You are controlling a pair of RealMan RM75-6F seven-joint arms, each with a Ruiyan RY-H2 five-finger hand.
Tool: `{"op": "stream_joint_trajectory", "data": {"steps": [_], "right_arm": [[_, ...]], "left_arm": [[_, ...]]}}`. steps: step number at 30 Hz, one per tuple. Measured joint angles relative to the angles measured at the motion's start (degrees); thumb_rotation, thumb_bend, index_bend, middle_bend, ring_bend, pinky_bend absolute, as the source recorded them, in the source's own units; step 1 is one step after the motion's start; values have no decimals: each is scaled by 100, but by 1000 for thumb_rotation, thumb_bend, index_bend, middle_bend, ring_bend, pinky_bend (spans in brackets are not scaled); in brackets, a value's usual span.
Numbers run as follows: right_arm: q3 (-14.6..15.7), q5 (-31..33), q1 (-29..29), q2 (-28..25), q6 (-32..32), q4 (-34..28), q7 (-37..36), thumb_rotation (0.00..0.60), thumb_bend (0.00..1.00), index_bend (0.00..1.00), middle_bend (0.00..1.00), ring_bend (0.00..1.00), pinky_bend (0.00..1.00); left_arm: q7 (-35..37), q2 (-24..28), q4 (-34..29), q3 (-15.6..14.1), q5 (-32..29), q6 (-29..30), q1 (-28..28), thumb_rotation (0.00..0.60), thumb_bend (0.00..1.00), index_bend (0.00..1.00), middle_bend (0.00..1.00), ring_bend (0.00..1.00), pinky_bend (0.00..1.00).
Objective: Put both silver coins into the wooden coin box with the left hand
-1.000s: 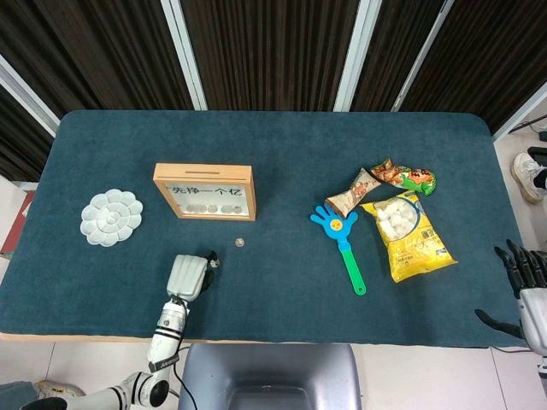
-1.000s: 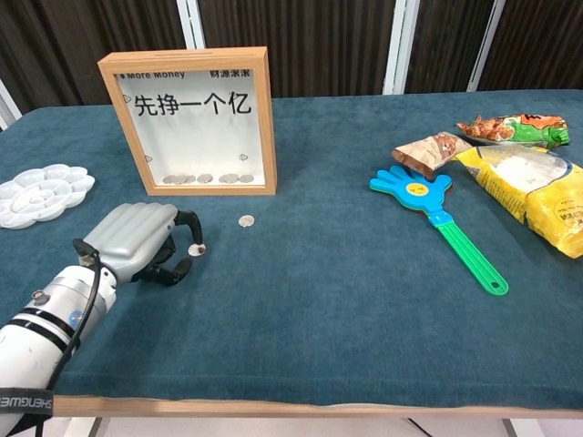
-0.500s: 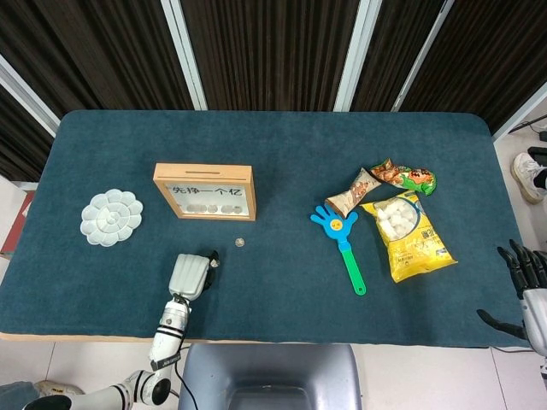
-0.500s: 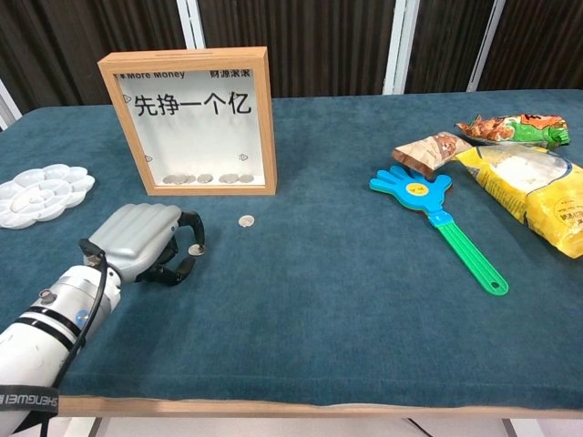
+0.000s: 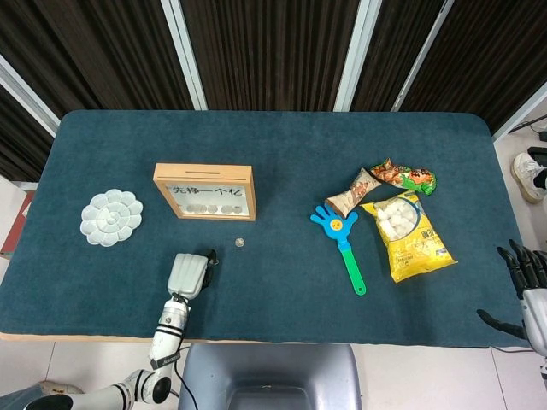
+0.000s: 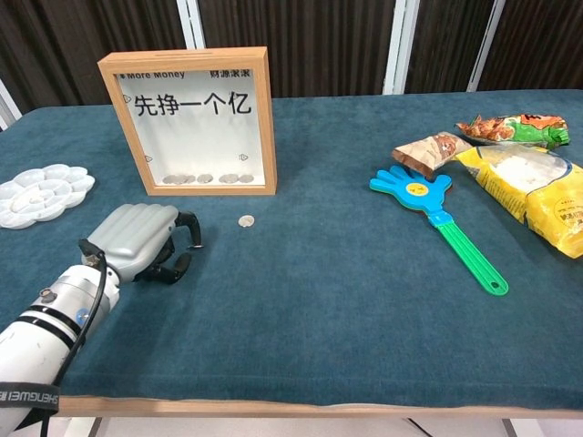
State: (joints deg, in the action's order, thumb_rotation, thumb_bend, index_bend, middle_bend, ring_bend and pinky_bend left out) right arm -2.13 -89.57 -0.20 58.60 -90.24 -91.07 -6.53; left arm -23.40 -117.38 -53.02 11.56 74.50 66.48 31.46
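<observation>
Now the left hand (image 6: 141, 238) sits low on the table with fingers curled in, and whether it pinches a coin I cannot tell. Just beyond, one coin (image 6: 244, 220) lies flat before the coin box (image 6: 189, 120): thin, stiff, slippery, probably best nipped by its edge.

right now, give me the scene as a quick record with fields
left hand: low on the table in front of the coin box, fingers curled under; cannot tell if it holds a coin
right hand: beyond the table's right edge, fingers apart, empty
coin box: upright, coins lying along its bottom
silver coin: flat on the table, right of the left hand, untouched
second coin: thin edge just visible at the left hand's fingertip
other things: white palette, blue hand clapper, snack bags
</observation>
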Motion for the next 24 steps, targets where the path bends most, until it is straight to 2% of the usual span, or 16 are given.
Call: {"op": "stream_joint_trajectory", "data": {"steps": [8,24], "right_arm": [[2,5,5,-9,29,-3,6,600,36,0,0,0,0],[4,19,8,-18,65,-35,54,600,37,0,0,0,0]], "left_arm": [[51,-60,183,51,-55,-14,55,600,431,552,1000,1000,1000],[190,-76,254,80,-20,148,102,600,417,552,1000,1000,1000]]}}
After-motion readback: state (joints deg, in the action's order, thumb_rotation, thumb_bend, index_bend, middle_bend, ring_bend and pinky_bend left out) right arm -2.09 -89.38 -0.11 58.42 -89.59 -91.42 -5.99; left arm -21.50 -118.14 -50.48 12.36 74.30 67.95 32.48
